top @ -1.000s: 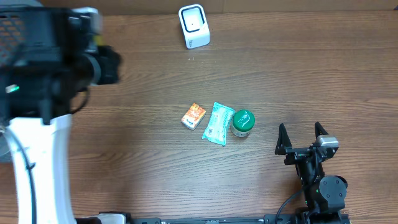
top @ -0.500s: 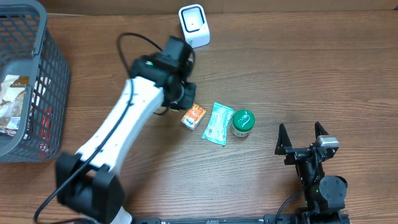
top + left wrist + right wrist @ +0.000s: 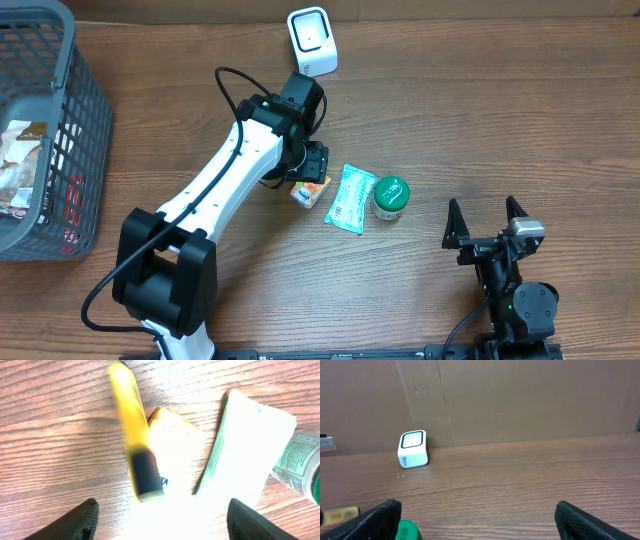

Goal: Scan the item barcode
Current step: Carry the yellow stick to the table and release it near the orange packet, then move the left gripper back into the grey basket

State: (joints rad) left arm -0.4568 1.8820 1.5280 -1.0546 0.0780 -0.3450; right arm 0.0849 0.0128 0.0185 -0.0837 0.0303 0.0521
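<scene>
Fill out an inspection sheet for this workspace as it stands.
Surface: wooden table, bare wood, no spills seen.
Job's things: white scanner at the far edge; orange packet, pale green pouch and green-lidded jar in a row mid-table.
Job's container: grey basket at the left edge, packets inside.
Grippers: left gripper open, over the orange packet, no grip seen; right gripper open, empty, near the front edge.
Cables: black cable looping off the left arm, away from the items.
Surroundings: cardboard wall behind the table.
</scene>
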